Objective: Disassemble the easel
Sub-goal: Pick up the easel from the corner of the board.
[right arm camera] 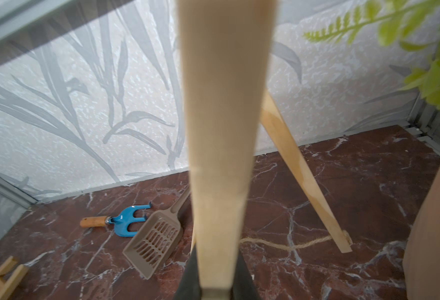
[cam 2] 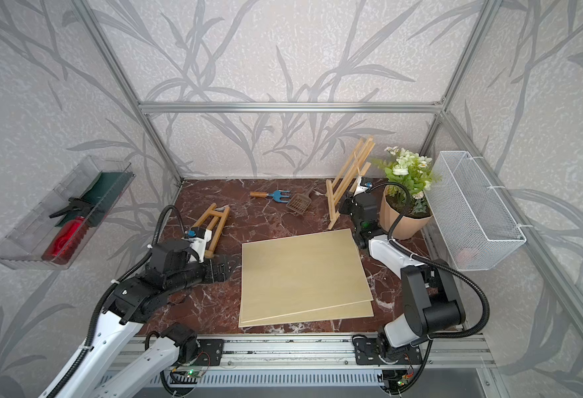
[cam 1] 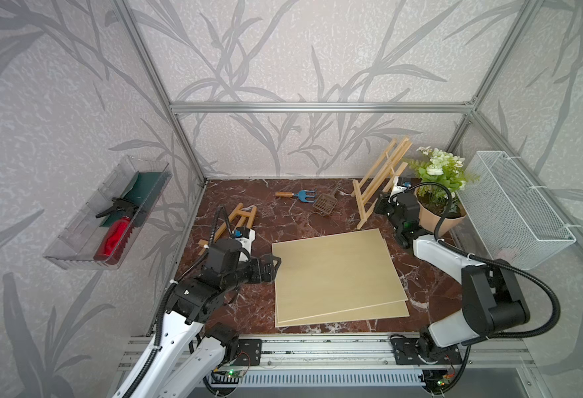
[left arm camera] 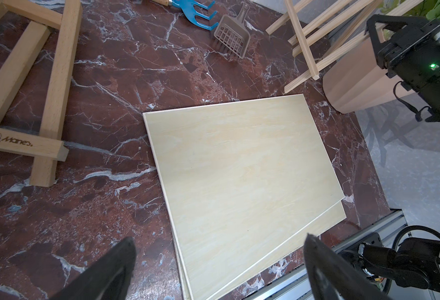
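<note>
1. The right pincer [right arm camera: 216, 287] pinches a pale slat of the easel [right arm camera: 221, 130]. In the right wrist view the slat runs straight up between the dark fingers.
2. The right arm reaches forward from the rail, its white forearm low over the worktop [cam 1: 235, 310], and its wrist sits between the easel and the potted plant [cam 1: 438, 193].
3. The left pincer [left arm camera: 220, 239] is spread wide and holds nothing. It hovers at the left edge of the two stacked pale boards [cam 1: 338, 275], with the left arm folded at the elbow.
4. Both top views show the easel standing at the back right. It leans towards the rear wall, and one front foot is just beside the boards' far corner.
5. Only the right wrist view shows the rear leg and the twine [right arm camera: 286, 244] tied to its foot.
6. Only the left wrist view shows a burnt-in maker's mark on the flat-lying wooden stand [left arm camera: 55, 85], which lies near the left arm.
7. A blue hand rake [cam 1: 300, 195] and a brown scoop [cam 1: 326, 201] lie touching at the back centre, left of the easel.
8. The plant's pot crowds the right arm's wrist, and a white wire basket [cam 1: 517, 206] hangs on the right wall.
9. A clear tray [cam 1: 76, 241] on the left wall holds a red spray bottle [cam 1: 111, 237].
</note>
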